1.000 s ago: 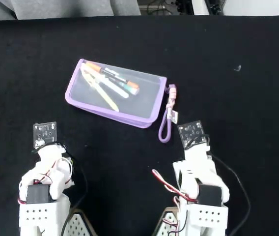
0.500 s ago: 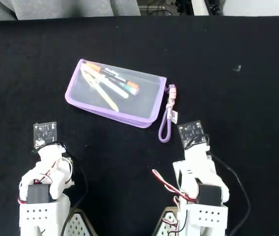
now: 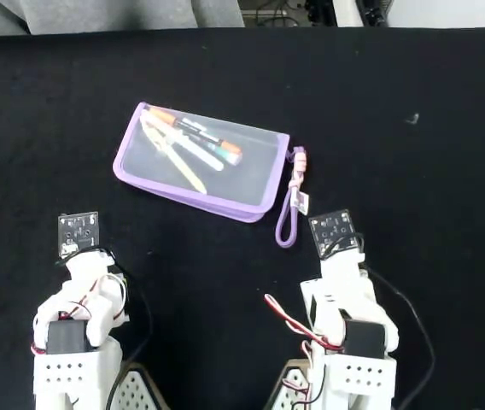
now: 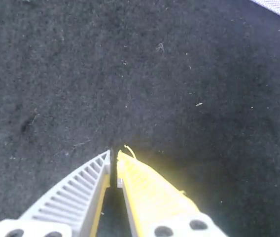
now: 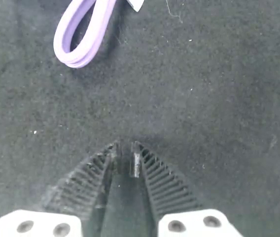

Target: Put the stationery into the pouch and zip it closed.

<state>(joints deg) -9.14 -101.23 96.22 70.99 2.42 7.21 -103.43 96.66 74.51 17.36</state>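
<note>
Purple clear-sided pouch (image 3: 247, 184) lies flat on the black table (image 3: 430, 128), upper left of centre in the high view, long side tilted down to the right. Stationery (image 3: 193, 143) is inside it: several pens and markers, orange, yellow and white, bunched in the pouch's upper left part and seen through the clear side. Pink zipper pull (image 3: 299, 159) sits at the pouch's right end. The zip teeth are too small to tell whether it is fully closed. Purple wrist strap (image 3: 287, 224) hangs from that end as a loop toward lower right, flat on the table.

Left arm (image 3: 78, 295) is at lower left of the high view, folded back, well apart from the pouch. Left gripper (image 4: 114, 157) has its white and yellow fingers pressed together, holding nothing, over bare table.

Right arm (image 3: 345, 295) is at lower centre-right, near the strap loop but not touching it. Right gripper (image 5: 124, 149) has its tips almost together with a thin slit between them, holding nothing. The strap loop (image 5: 83, 35) lies just beyond the tips.
</note>
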